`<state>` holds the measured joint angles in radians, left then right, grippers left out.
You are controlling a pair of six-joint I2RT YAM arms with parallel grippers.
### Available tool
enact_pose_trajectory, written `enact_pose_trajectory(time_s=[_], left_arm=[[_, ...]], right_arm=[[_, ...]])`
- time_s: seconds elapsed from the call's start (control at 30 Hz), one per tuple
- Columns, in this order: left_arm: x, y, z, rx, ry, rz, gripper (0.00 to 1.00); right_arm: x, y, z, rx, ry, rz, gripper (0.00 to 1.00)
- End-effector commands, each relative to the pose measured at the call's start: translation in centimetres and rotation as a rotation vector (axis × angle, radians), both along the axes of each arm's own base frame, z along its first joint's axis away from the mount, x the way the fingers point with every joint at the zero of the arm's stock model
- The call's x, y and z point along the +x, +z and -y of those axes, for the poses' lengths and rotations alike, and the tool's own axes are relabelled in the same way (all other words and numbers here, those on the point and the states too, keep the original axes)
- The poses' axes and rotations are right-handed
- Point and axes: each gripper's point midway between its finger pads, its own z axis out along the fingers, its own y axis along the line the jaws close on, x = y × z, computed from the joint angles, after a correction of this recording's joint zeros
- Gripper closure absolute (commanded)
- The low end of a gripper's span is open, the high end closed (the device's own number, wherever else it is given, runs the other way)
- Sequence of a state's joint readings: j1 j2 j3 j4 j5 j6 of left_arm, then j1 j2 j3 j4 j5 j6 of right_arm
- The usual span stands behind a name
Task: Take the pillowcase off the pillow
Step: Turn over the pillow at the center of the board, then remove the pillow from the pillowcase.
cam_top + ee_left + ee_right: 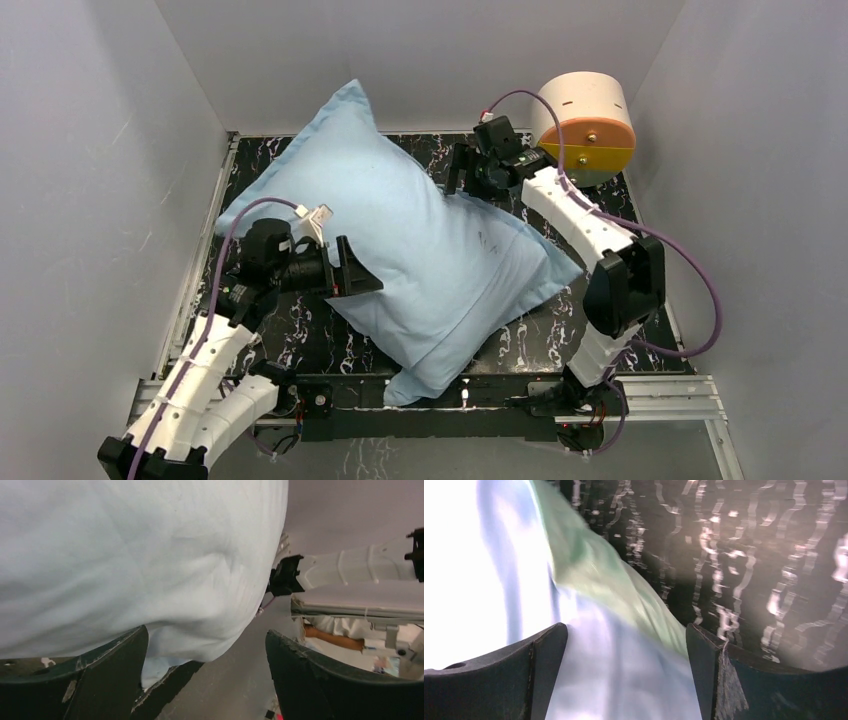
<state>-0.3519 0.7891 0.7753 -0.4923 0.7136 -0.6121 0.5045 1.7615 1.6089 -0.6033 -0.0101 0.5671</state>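
The light blue pillowcase (420, 240) covers the plump pillow, which lies diagonally across the black marbled table (300, 345); the white pillow itself is hidden inside. My left gripper (348, 266) is open at the pillow's left side. In the left wrist view the fabric (125, 555) bulges toward the left gripper (207, 672) without being pinched. My right gripper (462, 172) is open at the pillow's far right edge. In the right wrist view the blue fabric (619, 680) lies between the jaws of the right gripper (626, 660), and a mint-green face (599, 575) shows beyond.
A round cream-and-orange drum (585, 125) stands at the back right, just behind the right arm. Grey walls (90, 200) close in the table on the left, back and right. The right arm (350, 565) shows in the left wrist view.
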Motion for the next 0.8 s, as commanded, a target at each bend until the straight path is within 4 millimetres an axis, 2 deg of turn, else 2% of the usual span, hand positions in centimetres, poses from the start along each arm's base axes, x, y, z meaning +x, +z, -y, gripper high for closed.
enact_pose_trajectory(time_s=[0.0,0.1,0.17,0.3,0.33,0.37,0.43,0.5,0.57,0.67,0.77], left_arm=[[1.9,3.5,-2.5,0.149,0.114,0.155,0.12],[3.2,4.2,-3.1,0.21,0.133,0.188,0.1],[3.8,4.7,-2.7,0.213,0.117,0.195,0.11],[4.7,5.3,-2.3,0.219,0.094,0.212,0.11],[5.0,5.3,-2.2,0.226,0.089,0.216,0.12],[5.1,5.3,-2.1,0.23,0.082,0.221,0.12],[5.7,5.7,-1.5,0.237,0.068,0.243,0.13],[5.8,6.5,0.8,0.221,0.008,0.27,0.12],[5.1,7.4,4.9,0.24,-0.097,0.319,0.11],[3.3,7.7,10.3,0.406,-0.19,0.45,0.09],[3.2,5.9,12.2,0.533,-0.216,0.477,0.1]], right_arm=[[-2.6,4.1,8.2,-0.294,-0.148,0.156,0.02],[-5.6,5.5,9.8,-0.224,-0.168,0.236,0.01],[-8.4,5.3,10.4,-0.166,-0.148,0.256,0.01],[-13.9,2.8,13.5,-0.045,-0.313,0.203,0.01],[-15.2,2.1,13.7,0.02,-0.356,0.186,0.01],[-16.3,0.5,13.4,0.085,-0.376,0.152,0.02],[-17.7,0.1,12.4,0.235,-0.364,0.159,0.05],[-18.5,-0.1,11.5,0.359,-0.377,0.144,0.08],[-18.8,-0.6,11.0,0.435,-0.405,0.115,0.11],[-18.8,-1.7,10.2,0.47,-0.416,0.053,0.14],[-19.0,-2.5,9.6,0.442,-0.388,0.004,0.21]])
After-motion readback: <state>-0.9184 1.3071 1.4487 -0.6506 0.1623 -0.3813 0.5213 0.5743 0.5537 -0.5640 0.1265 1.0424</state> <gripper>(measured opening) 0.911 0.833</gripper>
